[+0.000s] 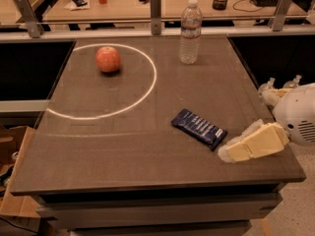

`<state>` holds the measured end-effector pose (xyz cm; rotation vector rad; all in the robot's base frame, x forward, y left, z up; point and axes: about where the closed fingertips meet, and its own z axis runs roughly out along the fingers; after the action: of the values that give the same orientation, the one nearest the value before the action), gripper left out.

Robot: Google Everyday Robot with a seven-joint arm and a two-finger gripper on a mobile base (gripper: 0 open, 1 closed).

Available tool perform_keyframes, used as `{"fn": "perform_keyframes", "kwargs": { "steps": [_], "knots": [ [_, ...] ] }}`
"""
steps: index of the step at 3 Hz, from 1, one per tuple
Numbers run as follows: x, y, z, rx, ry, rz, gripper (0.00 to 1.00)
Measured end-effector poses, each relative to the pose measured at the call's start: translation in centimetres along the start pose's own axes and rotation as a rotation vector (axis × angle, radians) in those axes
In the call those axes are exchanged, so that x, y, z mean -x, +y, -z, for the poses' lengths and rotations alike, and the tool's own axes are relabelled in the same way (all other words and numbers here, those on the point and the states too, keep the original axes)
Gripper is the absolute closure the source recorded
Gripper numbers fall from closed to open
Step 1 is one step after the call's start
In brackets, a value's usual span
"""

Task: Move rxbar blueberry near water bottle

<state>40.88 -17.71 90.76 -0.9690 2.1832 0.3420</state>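
Hovering just beside the rxbar blueberry (199,128), gripper (225,153) fully open; water bottle (190,33), apple (108,59) well apart

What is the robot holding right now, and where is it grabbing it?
Nothing yet. The end effector is just beside the right end of the rxbar blueberry, which lies flat on the table.

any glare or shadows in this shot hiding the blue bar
Camera view: warm, dim lighting; a bright white ring glares on the dark brown table; the round red apple casts a small shadow at its base; the flat navy-blue wrapped bar shows no glare; the pale gripper sits beside its right end.
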Motion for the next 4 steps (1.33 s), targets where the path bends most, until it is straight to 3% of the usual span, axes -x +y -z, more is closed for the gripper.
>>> {"fn": "perform_keyframes", "kwargs": {
  "steps": [2,4],
  "knots": [
    [1.3,3.6,-1.5,0.056,-0.07,0.039,0.0],
    [1.8,4.5,-5.3,0.036,-0.095,0.046,0.0]
  ]
}}
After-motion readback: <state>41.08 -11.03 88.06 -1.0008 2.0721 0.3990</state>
